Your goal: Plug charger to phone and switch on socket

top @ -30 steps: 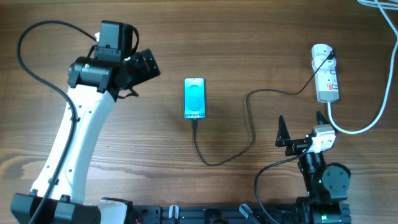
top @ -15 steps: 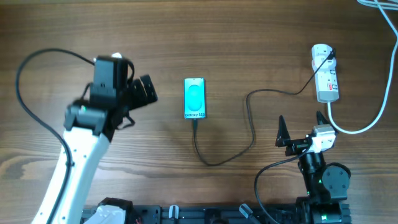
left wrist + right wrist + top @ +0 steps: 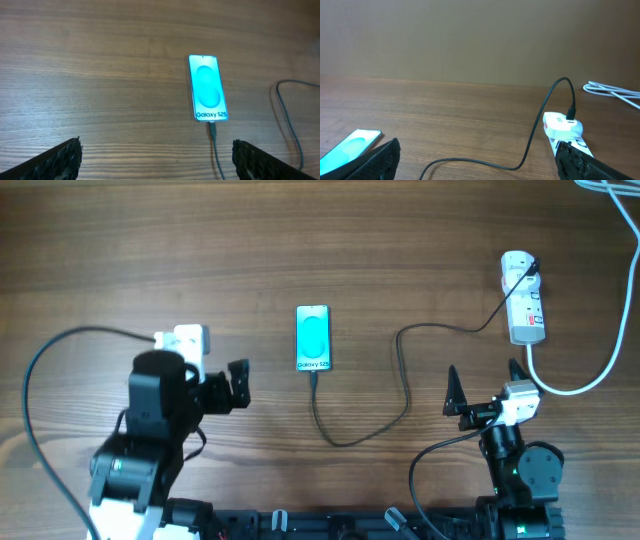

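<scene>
The phone [image 3: 312, 337] lies flat at mid-table with its turquoise screen lit. It also shows in the left wrist view [image 3: 207, 87] and the right wrist view [image 3: 350, 145]. The charger, a thin black cable [image 3: 340, 441], has its tip [image 3: 212, 129] set into the phone's "Galaxy S25" edge. The cable loops right and up to the white socket [image 3: 524, 300], also in the right wrist view [image 3: 562, 126]. My left gripper [image 3: 240, 385] is open and empty, left of the phone [image 3: 160, 167]. My right gripper [image 3: 486, 383] is open and empty, in front of the socket [image 3: 477, 167].
A thicker white cable [image 3: 600, 375] runs from the socket's near end round to the back right corner, and shows in the right wrist view [image 3: 615, 92]. A black plug [image 3: 527, 268] sits in the socket's far end.
My left arm has drawn back from the far left toward the front edge, its gripper now lower and left of the phone. The phone, cable, socket and right arm have not moved.
</scene>
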